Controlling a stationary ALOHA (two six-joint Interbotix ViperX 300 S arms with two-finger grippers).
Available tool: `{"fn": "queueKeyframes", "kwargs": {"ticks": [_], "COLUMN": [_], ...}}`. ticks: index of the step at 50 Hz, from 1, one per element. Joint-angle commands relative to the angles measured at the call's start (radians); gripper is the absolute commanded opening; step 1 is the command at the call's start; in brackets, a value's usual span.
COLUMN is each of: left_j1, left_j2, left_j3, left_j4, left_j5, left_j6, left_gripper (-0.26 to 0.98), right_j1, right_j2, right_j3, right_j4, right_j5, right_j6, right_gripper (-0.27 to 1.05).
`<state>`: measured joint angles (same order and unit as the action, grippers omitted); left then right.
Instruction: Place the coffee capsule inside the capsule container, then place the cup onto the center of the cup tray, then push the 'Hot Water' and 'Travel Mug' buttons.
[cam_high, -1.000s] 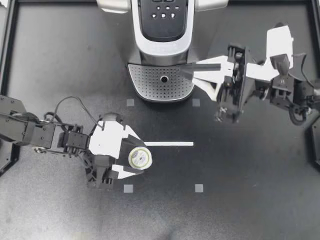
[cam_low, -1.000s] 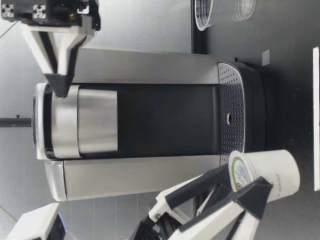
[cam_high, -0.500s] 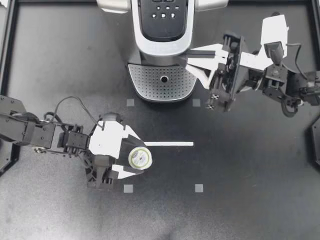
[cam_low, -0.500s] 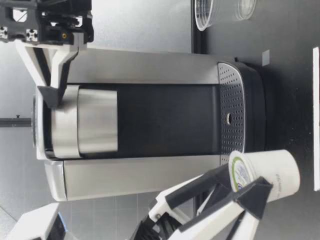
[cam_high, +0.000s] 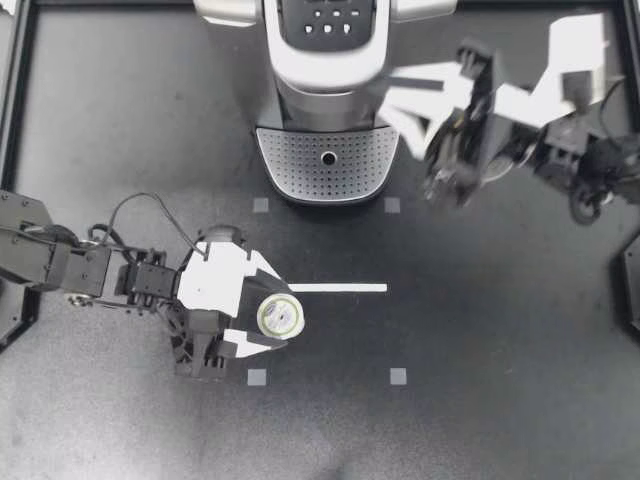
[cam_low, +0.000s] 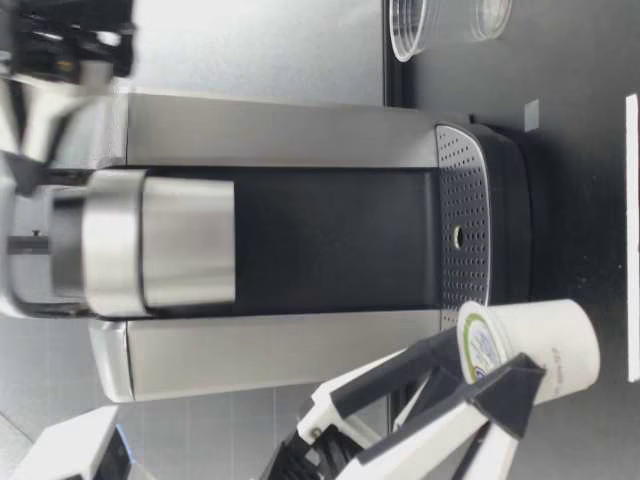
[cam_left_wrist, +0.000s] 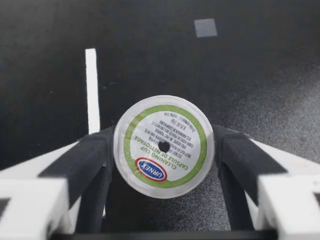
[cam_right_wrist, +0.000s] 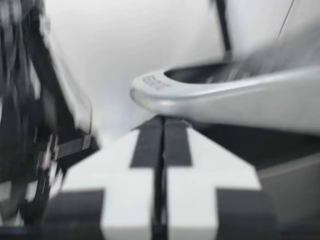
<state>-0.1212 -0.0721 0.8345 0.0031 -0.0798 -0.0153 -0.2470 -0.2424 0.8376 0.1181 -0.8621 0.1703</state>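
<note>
My left gripper (cam_high: 272, 319) sits left of the tabletop's (cam_high: 500, 330) middle, toward the near edge, clamped on the coffee capsule (cam_high: 280, 317). Its dark fingers (cam_left_wrist: 87, 160) press the capsule's sides, foil lid facing up. A white tape line (cam_high: 338, 288) runs just beside it. The coffee machine (cam_high: 325, 60) stands at the middle of the far edge, its perforated cup tray (cam_high: 325, 165) bare. My right gripper (cam_high: 386, 93) is at the machine's right side, blurred. Its fingers are pressed together on nothing, tip just under the silver handle (cam_right_wrist: 210, 95).
</note>
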Motion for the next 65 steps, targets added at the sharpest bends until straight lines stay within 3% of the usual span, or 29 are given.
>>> {"fn": "queueKeyframes", "kwargs": {"ticks": [1,65], "left_j1": [-0.002,-0.002], "left_j2": [-0.026,-0.031], "left_j3": [-0.021,-0.041], "left_j4": [0.000,-0.002], "left_j5": [-0.009,-0.002], "left_j6": [0.000,0.000], "left_gripper": [0.39,0.39], "right_j1": [-0.023,-0.273], "right_j2": [-0.021,0.074], "right_j3": [-0.037,-0.232], "right_j4": [0.000,-0.040], "right_j5": [-0.015,0.095], "right_j6": [0.000,0.002], "right_gripper": [0.08,0.08]}}
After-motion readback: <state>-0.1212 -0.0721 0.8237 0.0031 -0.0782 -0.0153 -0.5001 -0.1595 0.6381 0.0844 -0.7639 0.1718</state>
